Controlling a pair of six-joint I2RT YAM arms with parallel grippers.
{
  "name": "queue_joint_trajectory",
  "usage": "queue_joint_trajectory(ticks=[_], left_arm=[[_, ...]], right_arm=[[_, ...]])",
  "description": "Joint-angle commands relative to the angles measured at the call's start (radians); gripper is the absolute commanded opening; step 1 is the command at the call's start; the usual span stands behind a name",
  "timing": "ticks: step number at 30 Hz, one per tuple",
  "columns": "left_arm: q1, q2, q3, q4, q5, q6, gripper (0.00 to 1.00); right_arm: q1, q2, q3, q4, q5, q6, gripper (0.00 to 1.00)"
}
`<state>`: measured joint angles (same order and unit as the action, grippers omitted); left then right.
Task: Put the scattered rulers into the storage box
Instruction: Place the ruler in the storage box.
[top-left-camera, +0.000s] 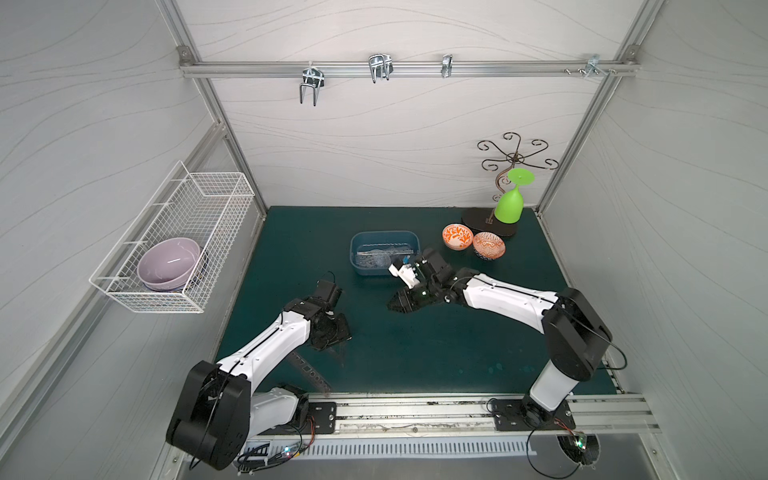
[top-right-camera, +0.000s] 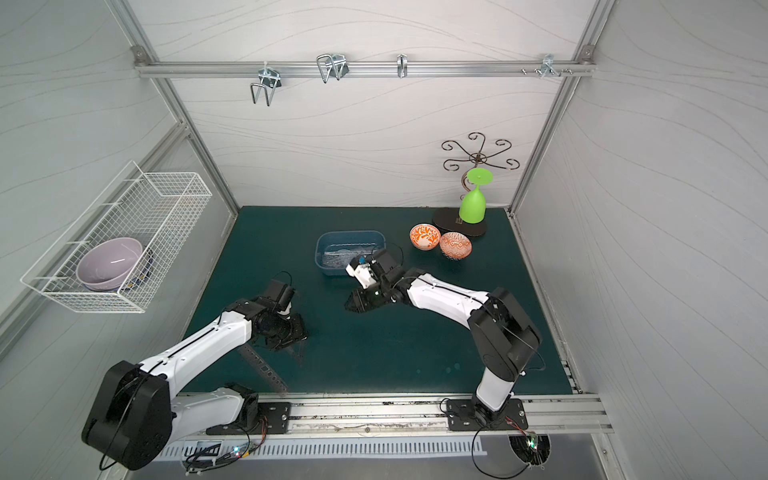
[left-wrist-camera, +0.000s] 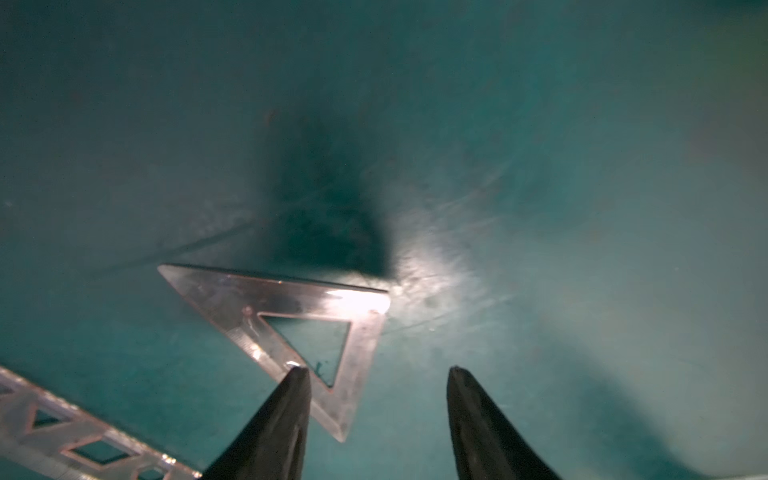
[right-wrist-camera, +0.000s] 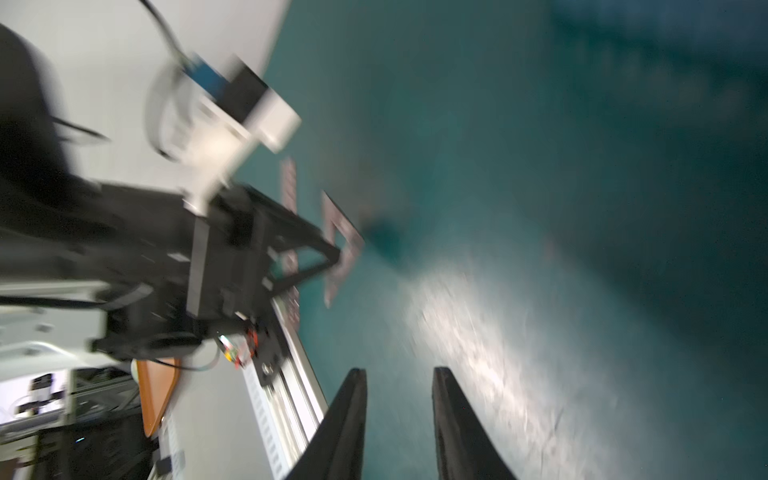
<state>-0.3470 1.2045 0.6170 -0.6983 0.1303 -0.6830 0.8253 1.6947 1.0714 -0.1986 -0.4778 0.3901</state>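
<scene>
The blue-grey storage box (top-left-camera: 384, 234) (top-right-camera: 349, 234) stands mid-table with several clear rulers (top-left-camera: 376, 259) (top-right-camera: 340, 257) lying in it. A triangular set square (left-wrist-camera: 291, 307) (right-wrist-camera: 343, 245) lies flat on the green mat. My left gripper (left-wrist-camera: 378, 370) (top-left-camera: 336, 332) (top-right-camera: 297, 332) is open low over it, one fingertip (left-wrist-camera: 297, 386) above the set square's edge, the other over bare mat. A long stencil ruler (left-wrist-camera: 62, 436) (top-left-camera: 309, 372) (top-right-camera: 264, 368) lies beside it near the front edge. My right gripper (right-wrist-camera: 399, 370) (top-left-camera: 395, 303) (top-right-camera: 353, 303) is open and empty, just in front of the box.
Two orange patterned bowls (top-left-camera: 457, 237) (top-left-camera: 489, 245) sit right of the box. An upturned green goblet (top-left-camera: 510, 208) stands on the wire stand's dark base at the back right. A white wire basket (top-left-camera: 178, 216) holding a purple bowl (top-left-camera: 168, 262) hangs on the left wall.
</scene>
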Motion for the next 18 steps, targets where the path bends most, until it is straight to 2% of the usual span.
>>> queue_joint_trajectory(ticks=[1, 18], left_arm=[[-0.016, 0.004, -0.001, 0.055, -0.041, -0.036, 0.57], [-0.081, 0.122, -0.036, 0.180, 0.031, -0.105, 0.54]], right_arm=[[-0.008, -0.063, -0.066, 0.103, 0.004, 0.058, 0.32], [-0.074, -0.079, -0.060, 0.068, -0.028, 0.029, 0.30]])
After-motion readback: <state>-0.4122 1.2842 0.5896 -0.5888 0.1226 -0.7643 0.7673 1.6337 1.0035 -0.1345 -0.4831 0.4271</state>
